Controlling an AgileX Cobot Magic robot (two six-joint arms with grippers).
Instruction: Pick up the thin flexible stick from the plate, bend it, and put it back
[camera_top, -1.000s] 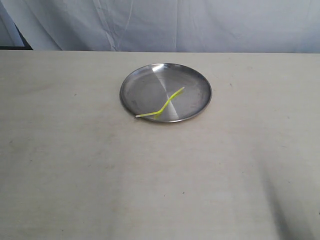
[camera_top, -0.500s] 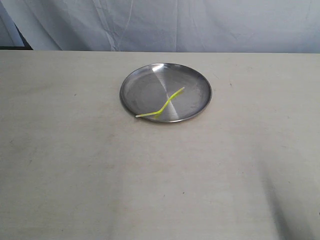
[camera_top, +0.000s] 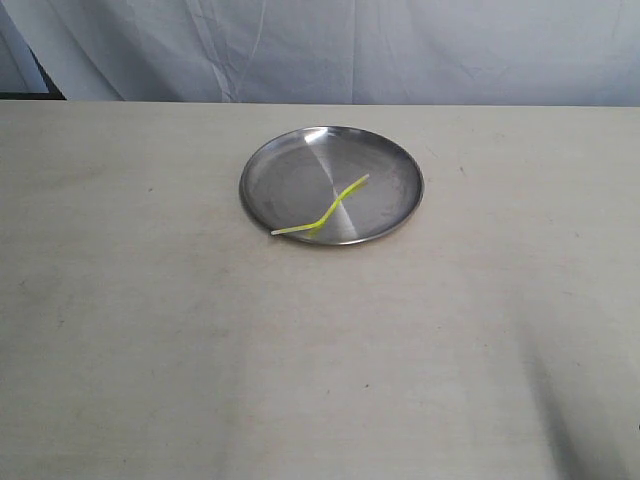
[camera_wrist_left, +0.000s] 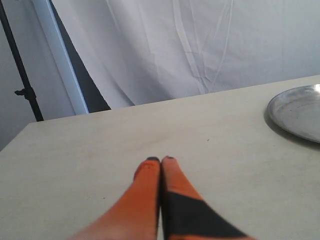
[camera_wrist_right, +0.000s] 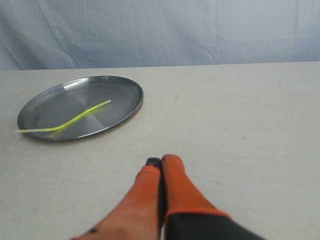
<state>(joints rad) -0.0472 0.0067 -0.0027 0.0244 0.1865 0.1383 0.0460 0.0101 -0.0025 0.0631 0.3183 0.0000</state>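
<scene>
Currently | plate (camera_top: 290, 168): 1 | kinked stick (camera_top: 331, 211): 1, on plate | left fingers (camera_wrist_left: 146, 180), right fingers (camera_wrist_right: 175, 180): closed, empty

One high view from the near side, two low wrist views.
The exterior camera looks down across the table (camera_top: 150, 350) toward the far cloth backdrop (camera_top: 400, 50), with the plate (camera_top: 290, 180) mid-frame. Each wrist camera sits low and faces far: beyond the left gripper (camera_wrist_left: 161, 160) only the plate's rim shows, beyond the right gripper (camera_wrist_right: 161, 161) the whole plate. All three share plate, table and backdrop.
</scene>
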